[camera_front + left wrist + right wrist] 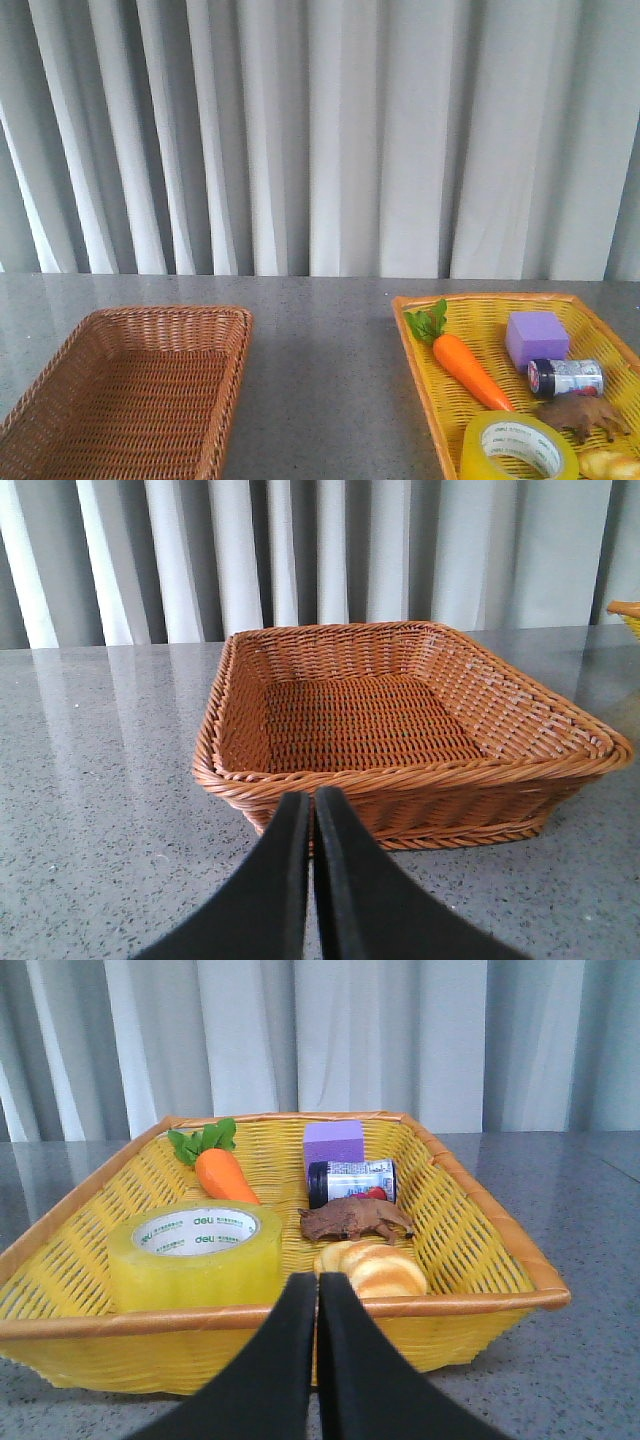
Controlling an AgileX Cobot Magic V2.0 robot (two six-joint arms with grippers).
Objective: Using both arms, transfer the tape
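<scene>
Tape lying flat in yellow basket beside carrot, left claw and right claw pressed together, empty

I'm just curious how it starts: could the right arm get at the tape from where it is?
Probably yes. The tape lies flat at the near end of the yellow basket, open from above. The right tool is shut and must clear the rim first.

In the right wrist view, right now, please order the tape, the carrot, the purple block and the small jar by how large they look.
1. tape, clearly largest, though nearest the camera.
2. carrot.
3-4. purple block and small jar look alike; they are not ranked, being partly hidden and farther back.
</scene>
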